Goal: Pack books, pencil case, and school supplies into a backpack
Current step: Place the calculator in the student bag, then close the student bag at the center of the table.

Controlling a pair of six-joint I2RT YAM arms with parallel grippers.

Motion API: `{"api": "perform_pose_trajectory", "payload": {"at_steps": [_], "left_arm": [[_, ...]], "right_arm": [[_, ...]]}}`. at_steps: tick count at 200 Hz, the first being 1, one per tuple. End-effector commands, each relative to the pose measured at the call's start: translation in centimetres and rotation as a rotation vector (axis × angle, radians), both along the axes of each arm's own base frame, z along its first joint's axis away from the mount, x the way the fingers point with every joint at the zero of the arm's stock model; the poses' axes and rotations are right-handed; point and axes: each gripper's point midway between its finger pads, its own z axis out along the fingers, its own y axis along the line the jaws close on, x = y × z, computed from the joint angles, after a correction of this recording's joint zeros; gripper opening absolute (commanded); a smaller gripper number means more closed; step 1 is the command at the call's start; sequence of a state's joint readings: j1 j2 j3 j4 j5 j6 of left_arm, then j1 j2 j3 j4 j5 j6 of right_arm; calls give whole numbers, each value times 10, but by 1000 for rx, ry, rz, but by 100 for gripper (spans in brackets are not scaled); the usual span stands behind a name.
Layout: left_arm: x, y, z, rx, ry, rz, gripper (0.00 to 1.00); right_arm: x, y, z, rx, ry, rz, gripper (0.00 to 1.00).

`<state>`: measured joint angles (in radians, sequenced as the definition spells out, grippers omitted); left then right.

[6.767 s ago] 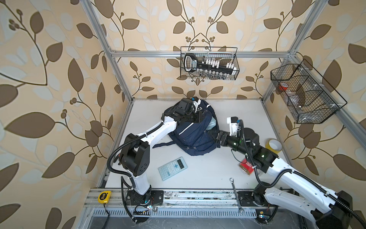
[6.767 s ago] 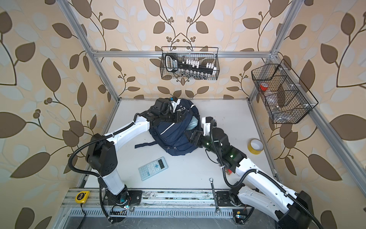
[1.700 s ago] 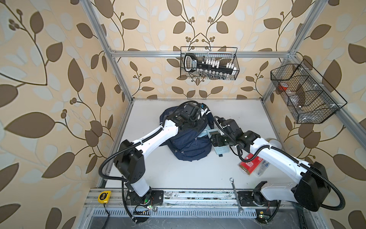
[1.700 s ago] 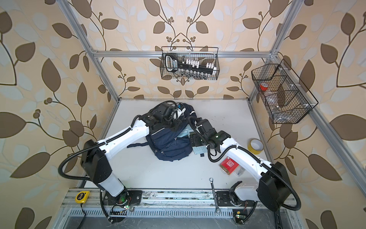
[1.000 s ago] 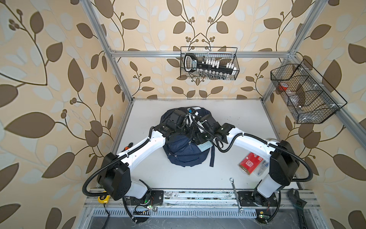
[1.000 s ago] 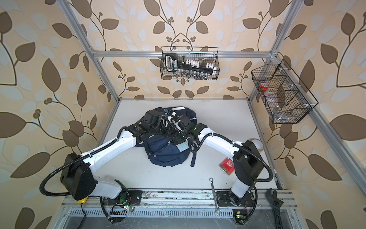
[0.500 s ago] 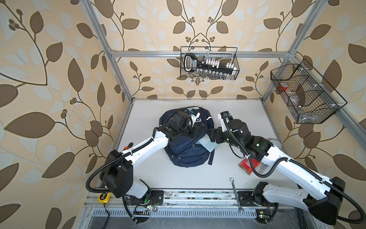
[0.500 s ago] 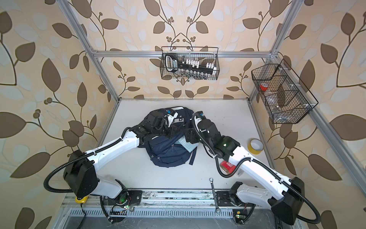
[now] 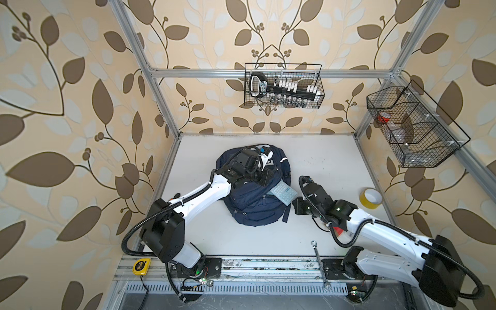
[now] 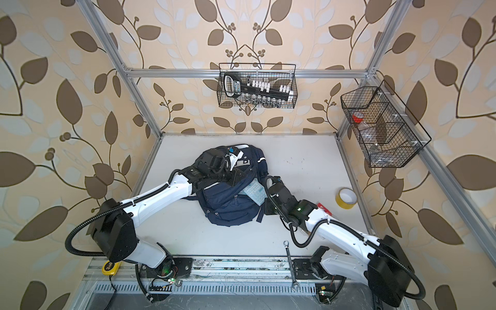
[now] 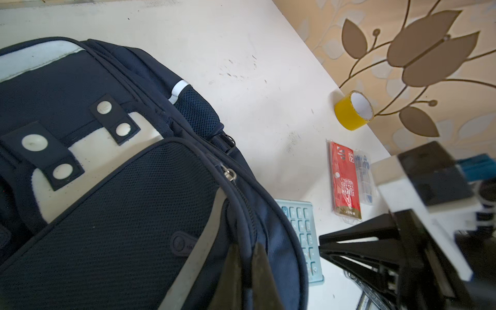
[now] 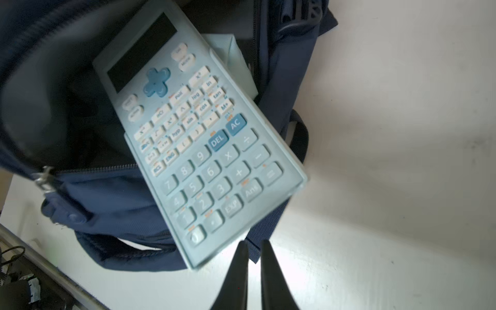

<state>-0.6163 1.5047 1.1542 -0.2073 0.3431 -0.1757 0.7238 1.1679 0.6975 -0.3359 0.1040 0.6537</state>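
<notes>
One backpack lies mid-table, our left gripper clamped on its mouth's rim. The calculator juts half out at its three o'clock. Our right gripper, jaws almost together on nothing, should next nudge it inside, we judge.

The calculator (half out) plugs the backpack mouth; bare table lies open alongside.

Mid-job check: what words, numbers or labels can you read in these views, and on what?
"DEL", "AC", "Ans", "EXP", "M+": keys of the calculator.
"log", "ln", "tan", "cos", "sin": its function keys.
"2" to "9": its number keys.
Red label on the clear plastic box: blurred, unreadable.
Round logo on the backpack: unreadable.
Marking on the yellow tape measure: too small.
</notes>
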Motion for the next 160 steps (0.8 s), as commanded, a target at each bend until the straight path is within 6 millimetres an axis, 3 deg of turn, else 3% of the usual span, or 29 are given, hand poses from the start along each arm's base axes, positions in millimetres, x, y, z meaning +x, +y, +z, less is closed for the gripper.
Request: {"api": "perform_pose_trajectory", "payload": {"at_steps": [1, 46, 78, 95, 111, 122, 140, 160], "left_arm": [[2, -21, 49, -115, -96, -64, 0], [-5, -27, 43, -129, -60, -98, 0], [-9, -34, 43, -178, -25, -107, 0], [-5, -35, 38, -164, 0, -89, 0], [-1, -38, 27, -132, 40, -84, 0], [2, -38, 20, -109, 73, -71, 23], [1, -37, 26, -156, 100, -49, 39], [-5, -32, 52, -274, 77, -21, 50]], "right_arm": [[24, 30, 33, 82, -77, 52, 13], [60, 76, 54, 144, -124, 117, 13], [90, 110, 42, 192, -120, 153, 13], [95, 107, 43, 169, -141, 133, 17], [83, 85, 57, 139, -199, 82, 43], [66, 66, 68, 89, -230, 46, 60], [29, 42, 73, 23, -246, 25, 73], [-8, 37, 64, 62, -205, 43, 76]]}}
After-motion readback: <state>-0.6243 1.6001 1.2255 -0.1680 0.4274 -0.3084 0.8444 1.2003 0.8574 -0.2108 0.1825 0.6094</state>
